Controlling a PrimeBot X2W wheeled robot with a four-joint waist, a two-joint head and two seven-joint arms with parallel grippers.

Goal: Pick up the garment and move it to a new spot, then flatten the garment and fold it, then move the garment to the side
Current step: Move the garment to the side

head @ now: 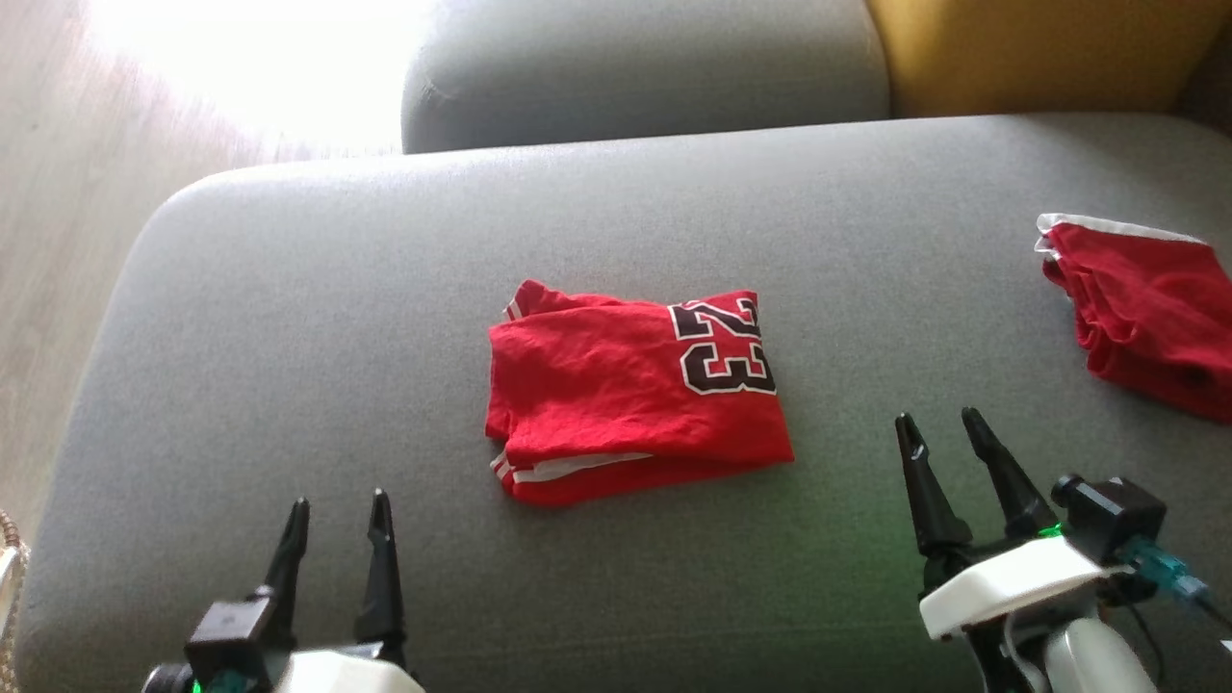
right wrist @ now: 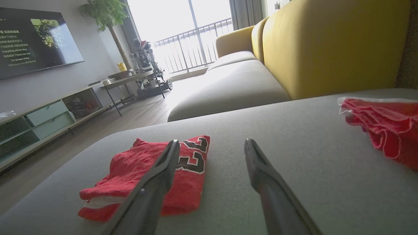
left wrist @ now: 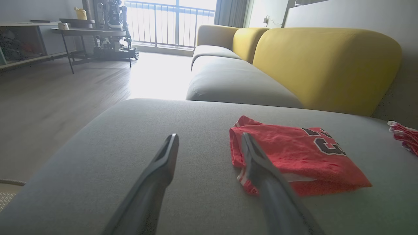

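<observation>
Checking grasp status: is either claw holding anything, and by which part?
Nothing is held: left claw and right claw are open, off the folded garment.

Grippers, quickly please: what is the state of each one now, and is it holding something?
Left gripper: open, holding nothing.
Right gripper: open, holding nothing; the folded red garment lies apart from both.

Head camera looking steeply down on the grey sofa seat (head: 289, 337), both wrist cameras low and close over it, facing toward the yellow backrest (left wrist: 326, 65) and balcony window (left wrist: 169, 26), all three sharing the folded red jersey (head: 616, 395).
</observation>
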